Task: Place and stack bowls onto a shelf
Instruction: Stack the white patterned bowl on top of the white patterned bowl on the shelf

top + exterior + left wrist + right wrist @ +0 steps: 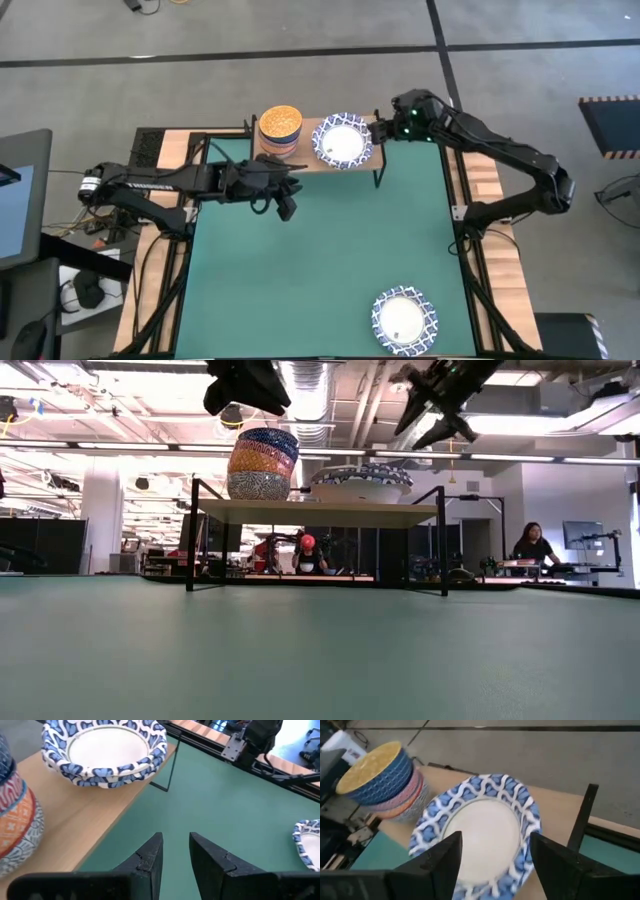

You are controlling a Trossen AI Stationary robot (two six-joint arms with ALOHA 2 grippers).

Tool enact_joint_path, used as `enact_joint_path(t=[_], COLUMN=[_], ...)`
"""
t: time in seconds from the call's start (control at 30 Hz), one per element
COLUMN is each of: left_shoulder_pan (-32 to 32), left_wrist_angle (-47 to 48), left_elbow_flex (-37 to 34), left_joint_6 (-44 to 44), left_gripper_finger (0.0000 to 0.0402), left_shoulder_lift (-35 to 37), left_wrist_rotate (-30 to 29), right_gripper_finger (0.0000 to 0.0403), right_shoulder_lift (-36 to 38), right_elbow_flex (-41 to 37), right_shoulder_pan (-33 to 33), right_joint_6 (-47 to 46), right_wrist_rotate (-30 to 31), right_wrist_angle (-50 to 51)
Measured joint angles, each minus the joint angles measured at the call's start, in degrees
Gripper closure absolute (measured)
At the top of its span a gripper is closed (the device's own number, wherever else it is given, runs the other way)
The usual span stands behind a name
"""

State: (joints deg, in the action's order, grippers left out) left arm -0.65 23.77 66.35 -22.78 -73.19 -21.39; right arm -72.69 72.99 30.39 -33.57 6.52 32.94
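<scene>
Right claw (383,130), open and empty, hovers upper centre beside the white bowls (342,141) stacked on the shelf (310,160); the last bowl (404,321), bottom right, looks thin, flexible, best pinched at its rim.

Light wooden shelf top (95,815), thin black metal legs (443,540), glossy bowls (480,832), matt green table (320,260)

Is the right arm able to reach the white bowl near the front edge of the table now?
Probably yes: the right hand is open by the shelf, and only bare green table lies before that bowl.
</scene>
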Motion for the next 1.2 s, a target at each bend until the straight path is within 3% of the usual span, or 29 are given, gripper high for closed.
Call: enact_joint_path(t=[0.3, 0.47, 0.83, 1.2], left_shoulder_pan=[-0.16, 0.21, 0.66, 0.66], left_wrist_angle=[-0.04, -0.04, 4.96, 5.01], left_elbow_flex=[0.00, 0.00, 0.00, 0.00], left_joint_6=[2.22, 2.20, 2.27, 2.81], left_gripper_finger=[0.0321, 0.0321, 0.0321, 0.0321], left_shoulder_lift=[-0.02, -0.02, -0.02, -0.02], left_wrist_rotate=[0.18, 0.14, -0.39, 0.57], right_gripper_finger=[0.0143, 0.0143, 0.0143, 0.0143], right_shoulder_lift=[7.10, 6.38, 0.69, -9.38], right_elbow_flex=[0.02, 0.02, 0.02, 0.00], right_shoulder_pan=[-11.90, -23.67, -46.97, -59.00], right_joint_6=[1.46, -6.25, -19.81, -27.46], right_wrist_rotate=[-0.10, 4.00, 5.42, 1.23], right_wrist_angle=[19.46, 32.29, 36.79, 41.66])
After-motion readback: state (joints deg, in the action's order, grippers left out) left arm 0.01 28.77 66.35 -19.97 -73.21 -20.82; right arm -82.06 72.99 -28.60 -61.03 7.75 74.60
